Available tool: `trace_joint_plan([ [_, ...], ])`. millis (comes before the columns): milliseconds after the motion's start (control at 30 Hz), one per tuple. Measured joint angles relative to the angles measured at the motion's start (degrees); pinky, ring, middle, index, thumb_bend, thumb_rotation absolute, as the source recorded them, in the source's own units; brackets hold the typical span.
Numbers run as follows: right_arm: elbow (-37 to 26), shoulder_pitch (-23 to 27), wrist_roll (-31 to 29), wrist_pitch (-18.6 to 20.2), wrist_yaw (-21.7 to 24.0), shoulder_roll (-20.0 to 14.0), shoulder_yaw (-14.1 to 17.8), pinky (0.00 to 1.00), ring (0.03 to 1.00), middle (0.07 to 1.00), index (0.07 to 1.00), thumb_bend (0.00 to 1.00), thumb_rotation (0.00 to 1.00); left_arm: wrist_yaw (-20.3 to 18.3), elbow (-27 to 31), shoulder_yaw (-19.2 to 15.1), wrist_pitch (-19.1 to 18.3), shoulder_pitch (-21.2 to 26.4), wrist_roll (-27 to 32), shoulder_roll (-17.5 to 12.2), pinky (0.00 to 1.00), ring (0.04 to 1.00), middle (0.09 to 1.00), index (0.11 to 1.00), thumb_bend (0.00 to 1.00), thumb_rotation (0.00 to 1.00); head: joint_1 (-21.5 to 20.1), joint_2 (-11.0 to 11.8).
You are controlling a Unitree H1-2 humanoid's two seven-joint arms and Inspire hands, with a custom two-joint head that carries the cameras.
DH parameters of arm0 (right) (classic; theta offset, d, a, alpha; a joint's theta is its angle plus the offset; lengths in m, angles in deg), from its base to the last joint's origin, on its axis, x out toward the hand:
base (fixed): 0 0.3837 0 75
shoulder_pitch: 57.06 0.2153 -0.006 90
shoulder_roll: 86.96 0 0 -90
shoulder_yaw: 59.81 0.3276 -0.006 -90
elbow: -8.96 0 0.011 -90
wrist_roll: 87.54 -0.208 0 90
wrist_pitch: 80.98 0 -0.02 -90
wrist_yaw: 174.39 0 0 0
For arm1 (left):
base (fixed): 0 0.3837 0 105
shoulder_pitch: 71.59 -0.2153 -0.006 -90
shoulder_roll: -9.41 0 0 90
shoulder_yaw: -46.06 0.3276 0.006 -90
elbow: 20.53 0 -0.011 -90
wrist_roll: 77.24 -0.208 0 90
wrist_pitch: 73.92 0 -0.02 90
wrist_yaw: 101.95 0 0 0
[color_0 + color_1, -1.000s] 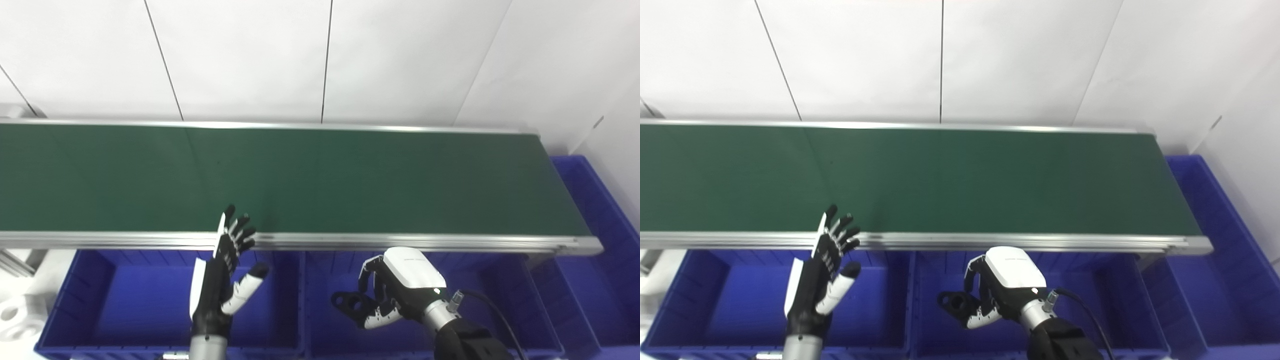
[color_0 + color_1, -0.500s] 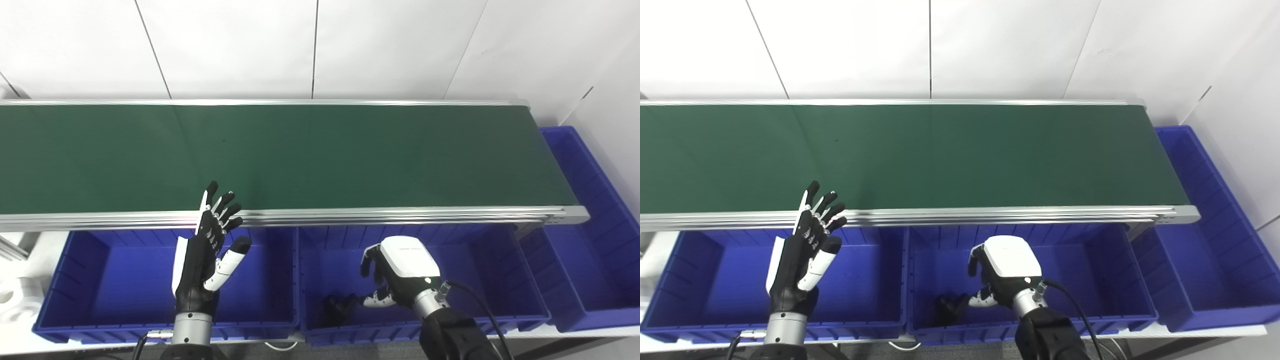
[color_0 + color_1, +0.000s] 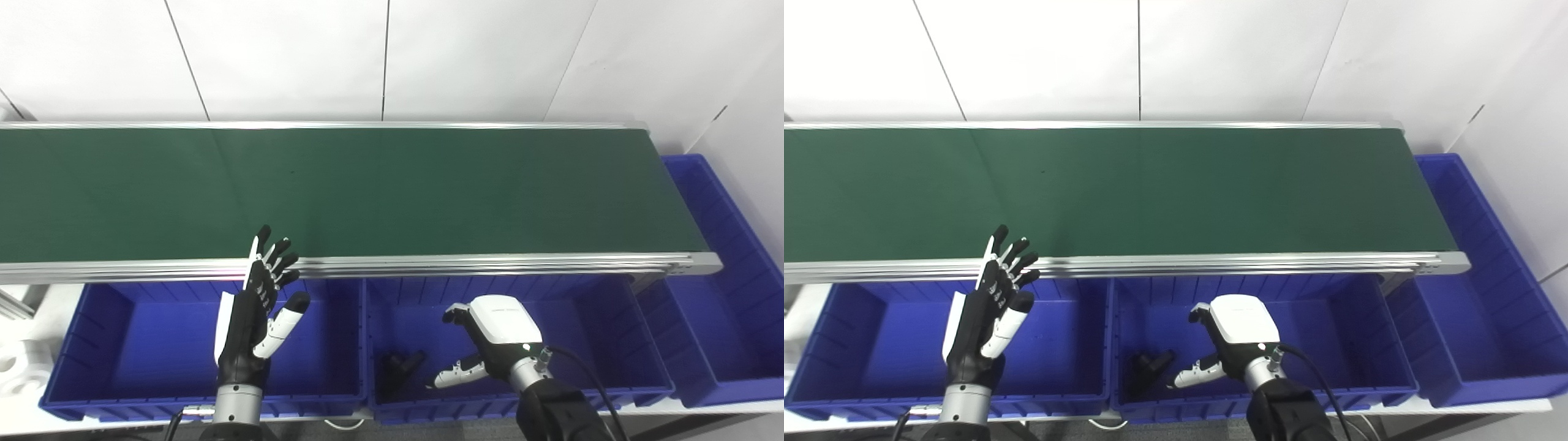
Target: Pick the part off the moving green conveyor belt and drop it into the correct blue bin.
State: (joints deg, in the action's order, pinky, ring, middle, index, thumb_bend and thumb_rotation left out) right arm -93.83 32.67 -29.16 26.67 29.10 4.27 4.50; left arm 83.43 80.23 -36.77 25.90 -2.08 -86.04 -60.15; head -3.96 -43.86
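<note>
Left eye view: black part [image 3: 399, 364] lies in middle blue bin [image 3: 612, 318], apart from right hand [image 3: 490, 343], fingers spread, empty. Left hand [image 3: 260, 318] hovers, fingers apart, holding nothing. Green conveyor belt [image 3: 429, 190] bare; drop judged done.

Two head cameras, side by side, looking down.
Both share the conveyor belt [image 3: 392, 190] beyond the right hand [image 3: 490, 343] and the bins [image 3: 1262, 331] beneath it.

Matt dark green belt [image 3: 392, 190] beyond both hands, edged with shiny brushed metal rails [image 3: 465, 264]. Smooth, faintly glossy blue plastic bin [image 3: 603, 343] under the right hand [image 3: 496, 343], itself glossy white shell over black plastic. Matt black part [image 3: 398, 367] just left of it.
</note>
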Motion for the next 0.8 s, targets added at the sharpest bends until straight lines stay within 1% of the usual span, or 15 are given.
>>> trace_joint_plan([
  [133, -11.4, -0.7, -7.7, 7.2, 8.0, 5.1, 6.6, 0.5, 0.641, 0.747, 0.765, 0.95, 0.89, 0.5, -1.8, 0.1, 1.3, 0.2, -0.7, 0.2, 0.8, 0.847, 0.913, 1.0, 0.78, 0.8, 0.7, 1.4],
  [167, -12.9, -1.1, -9.3, 7.9, 9.0, 6.6, 8.3, 0.51, 0.648, 0.744, 0.762, 0.93, 0.88, 0.5, -2.0, 0.1, 1.5, 0.2, -0.7, 0.3, 0.8, 0.845, 0.913, 1.0, 0.79, 0.8, 0.7, 1.4],
  [200, -14.5, -2.1, -12.2, 8.5, 9.9, 8.7, 10.9, 0.51, 0.651, 0.743, 0.761, 0.93, 0.88, 0.5, -2.1, 0.2, 1.8, 0.2, -0.8, 0.4, 0.8, 0.845, 0.912, 1.0, 0.79, 0.8, 1.1, 2.2],
  [233, -15.8, -3.4, -15.0, 8.7, 9.6, 10.8, 13.4, 0.54, 0.664, 0.736, 0.758, 0.87, 0.86, 0.6, -2.3, 0.2, 2.3, 0.1, -0.8, 0.5, 0.8, 0.844, 0.914, 1.0, 0.79, 0.8, 1.1, 2.2],
  [267, -16.1, -4.8, -18.6, 8.6, 8.6, 12.7, 15.5, 0.55, 0.661, 0.727, 0.755, 0.86, 0.86, 0.6, -2.6, 0.2, 2.7, 0.1, -0.8, 0.5, 0.8, 0.844, 0.915, 1.0, 0.79, 0.8, 2.3, 3.9],
  [300, -14.8, -7.0, -24.2, 6.8, 5.5, 14.9, 18.1, 0.54, 0.652, 0.723, 0.757, 0.88, 0.88, 0.7, -3.5, 0.2, 2.9, 0.1, -0.7, 0.5, 0.81, 0.844, 0.916, 1.0, 0.78, 0.79, 2.5, 4.3],
  [333, -14.0, -7.8, -26.4, 5.7, 4.5, 15.3, 18.8, 0.55, 0.65, 0.723, 0.762, 0.89, 0.89, 0.7, -3.9, 0.1, 2.9, 0.1, -0.7, 0.5, 0.81, 0.843, 0.916, 1.0, 0.78, 0.79, 2.6, 4.3],
  [367, -11.3, -9.1, -30.0, 2.4, 2.0, 15.8, 20.1, 0.57, 0.659, 0.736, 0.775, 0.9, 0.91, 0.7, -4.4, 0.1, 3.0, 0.1, -0.7, 0.5, 0.8, 0.842, 0.915, 1.0, 0.77, 0.79, 3.0, 5.0],
  [400, -9.2, -9.7, -31.7, 0.5, 0.3, 15.9, 20.8, 0.57, 0.659, 0.738, 0.776, 0.9, 0.91, 0.7, -4.8, 0.2, 3.1, 0.1, -0.7, 0.5, 0.8, 0.842, 0.915, 1.0, 0.77, 0.79, 3.0, 5.0],
  [433, -6.4, -10.5, -33.5, -2.0, -1.9, 16.0, 21.6, 0.61, 0.69, 0.759, 0.787, 0.92, 0.93, 0.7, -5.4, 0.2, 3.3, 0.1, -0.7, 0.5, 0.8, 0.844, 0.917, 1.0, 0.77, 0.79, 3.3, 6.0],
  [467, -3.9, -10.9, -35.0, -3.8, -4.0, 15.9, 22.3, 0.63, 0.7, 0.766, 0.791, 0.92, 0.94, 0.7, -5.8, 0.1, 3.7, 0.1, -0.7, 0.4, 0.8, 0.845, 0.917, 1.0, 0.77, 0.79, 3.3, 6.0],
  [533, 1.0, -11.4, -37.8, -7.3, -8.5, 16.3, 23.7, 0.66, 0.727, 0.781, 0.81, 0.94, 0.98, 0.9, -6.3, -0.1, 5.6, 0.0, -0.8, 0.2, 0.79, 0.843, 0.916, 1.0, 0.77, 0.79, 3.4, 6.8],
  [600, 3.3, -11.3, -39.7, -8.2, -11.7, 17.3, 24.0, 0.67, 0.738, 0.789, 0.817, 0.94, 0.99, 1.0, -7.6, -0.3, 7.5, 0.1, -1.1, -0.1, 0.79, 0.844, 0.916, 1.0, 0.76, 0.78, 3.7, 7.7],
  [667, 5.0, -11.3, -41.2, -10.4, -14.1, 18.4, 23.3, 0.69, 0.766, 0.815, 0.831, 0.91, 1.0, 1.1, -8.8, -0.5, 8.5, 0.1, -1.2, -0.1, 0.79, 0.846, 0.914, 1.0, 0.76, 0.77, 3.8, 8.8],
  [800, 6.9, -11.0, -42.3, -13.6, -16.5, 18.9, 21.3, 0.74, 0.801, 0.86, 0.855, 0.88, 1.0, 1.1, -9.9, -0.5, 10.1, -0.2, -1.6, 0.0, 0.8, 0.854, 0.916, 1.0, 0.78, 0.77, 3.7, 9.7],
])
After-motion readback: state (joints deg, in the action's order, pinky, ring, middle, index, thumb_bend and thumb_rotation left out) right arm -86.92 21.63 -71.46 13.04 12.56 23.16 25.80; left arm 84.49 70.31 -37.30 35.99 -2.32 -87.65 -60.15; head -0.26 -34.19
